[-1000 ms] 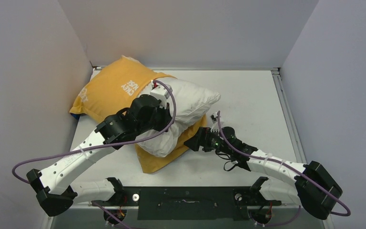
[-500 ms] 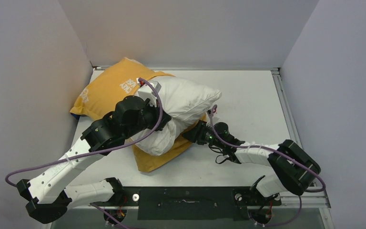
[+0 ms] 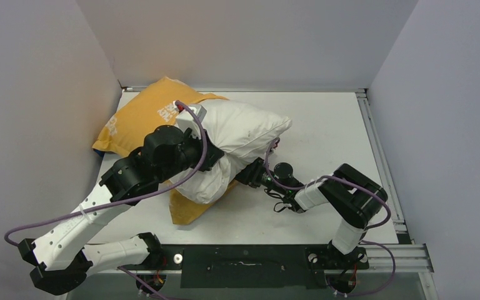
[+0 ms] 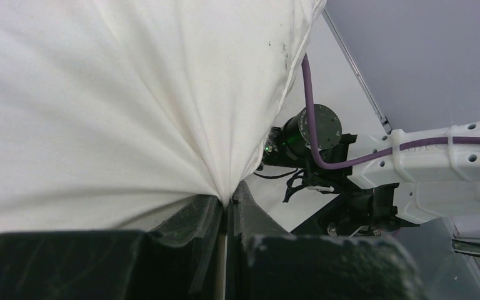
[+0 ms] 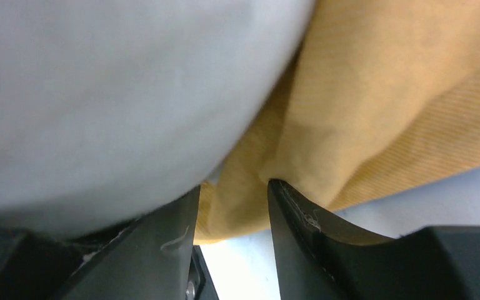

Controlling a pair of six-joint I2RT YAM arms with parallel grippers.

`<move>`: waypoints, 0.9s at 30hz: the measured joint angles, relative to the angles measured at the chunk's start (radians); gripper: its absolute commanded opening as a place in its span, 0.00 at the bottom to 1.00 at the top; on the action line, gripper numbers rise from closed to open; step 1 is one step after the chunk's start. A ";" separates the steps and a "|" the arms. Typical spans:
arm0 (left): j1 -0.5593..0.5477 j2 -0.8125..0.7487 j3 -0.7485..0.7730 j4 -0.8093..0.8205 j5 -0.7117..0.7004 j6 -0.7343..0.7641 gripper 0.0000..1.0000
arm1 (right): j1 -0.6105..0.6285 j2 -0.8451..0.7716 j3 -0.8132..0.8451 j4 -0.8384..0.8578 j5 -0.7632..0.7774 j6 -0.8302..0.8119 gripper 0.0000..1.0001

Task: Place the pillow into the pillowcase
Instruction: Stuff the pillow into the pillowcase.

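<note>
white pillow point(image 4: 100, 94) pinched in left jaws, orange pillowcase point(image 5: 381, 94) fold between open right jaws

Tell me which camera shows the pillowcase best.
Top external: the pillowcase shows at full extent, orange face up, partly covered by the pillow. Right wrist shows only a close orange fold; left wrist shows none of it.

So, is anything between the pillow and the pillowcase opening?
Nothing foreign visible. The pillow, pinched by the left claw, lies partly on the pillowcase, whose orange fabric sits between the fingers of the right claw; the opening itself is hidden.
</note>
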 measured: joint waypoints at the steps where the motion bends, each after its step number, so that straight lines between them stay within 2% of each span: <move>1: 0.000 -0.003 -0.002 0.000 0.002 -0.005 0.00 | 0.005 0.012 0.019 0.007 0.000 0.008 0.45; 4: 0.000 -0.017 -0.005 0.001 0.004 -0.017 0.00 | 0.005 0.064 0.058 0.043 -0.001 0.038 0.50; 7: 0.000 -0.027 -0.006 0.001 0.005 -0.023 0.00 | 0.005 0.160 0.097 0.093 -0.002 0.078 0.59; 10: 0.000 -0.030 -0.005 0.001 0.012 -0.034 0.00 | 0.009 0.286 0.148 0.146 0.003 0.130 0.59; 12: 0.001 -0.030 -0.006 0.001 0.018 -0.040 0.00 | 0.010 0.347 0.177 0.164 0.005 0.159 0.49; 16: 0.001 -0.031 -0.008 0.000 0.024 -0.043 0.00 | 0.011 0.420 0.231 0.188 0.010 0.198 0.08; 22: 0.001 -0.045 -0.009 -0.007 0.011 -0.037 0.00 | 0.011 0.409 0.207 0.224 0.009 0.199 0.05; 27: -0.001 -0.058 -0.008 -0.037 -0.027 -0.015 0.00 | 0.011 0.319 0.030 0.253 0.018 0.187 0.05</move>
